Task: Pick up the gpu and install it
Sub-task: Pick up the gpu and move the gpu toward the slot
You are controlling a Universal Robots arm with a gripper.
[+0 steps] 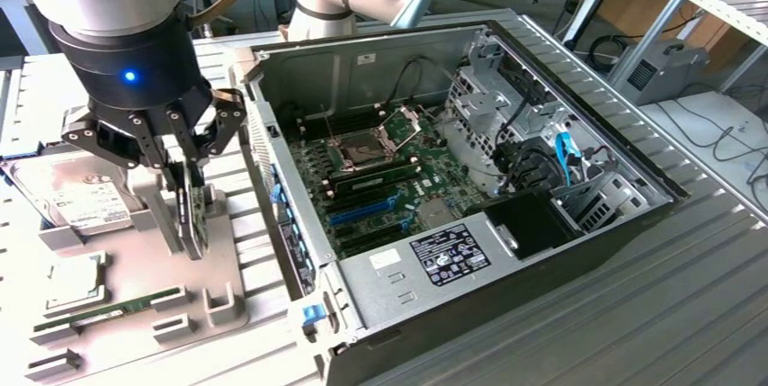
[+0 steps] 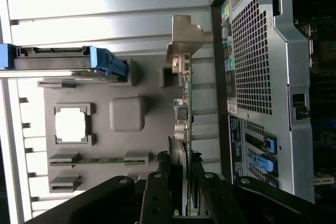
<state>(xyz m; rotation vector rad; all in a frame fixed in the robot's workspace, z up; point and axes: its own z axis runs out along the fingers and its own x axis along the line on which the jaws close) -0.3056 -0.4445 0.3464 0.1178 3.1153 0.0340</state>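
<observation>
At the near edge of the grey holder (image 1: 234, 264), the long memory stick (image 1: 111, 309) lies in its groove. The square processor chip (image 1: 75, 280) sits in a shallow pocket just behind it. Each part has its own recess, probably so that it stays in a known place for the arm.

Further back on the same holder, the gpu (image 1: 192, 224) stands upright on its long edge in a narrow slot. This leaves both flat faces free to be gripped from above. The gripper (image 1: 183, 163) reaches straight down over the gpu with a finger on either side. From the wrist view the card runs edge-on between the fingers, which are closed part way and seem to press on both faces, so I judge it is gripped. The lower edge looks to be in or just at the slot; I cannot tell whether it has lifted. The card's silver bracket (image 2: 186, 38) is at one end, over the recess cut for it.

Beside the gripper, toward the exterior view's left, the hard drive (image 1: 84, 201) with its white label rests on the holder.

Beyond the holder, on the ridged metal table (image 1: 624, 296), the computer case (image 1: 384, 291) lies on its side with the open side up. This turns the motherboard (image 1: 397, 170) and its blue expansion slots (image 1: 360, 213) upward, which suits a card lowered from above. No card stands in the slots.
</observation>
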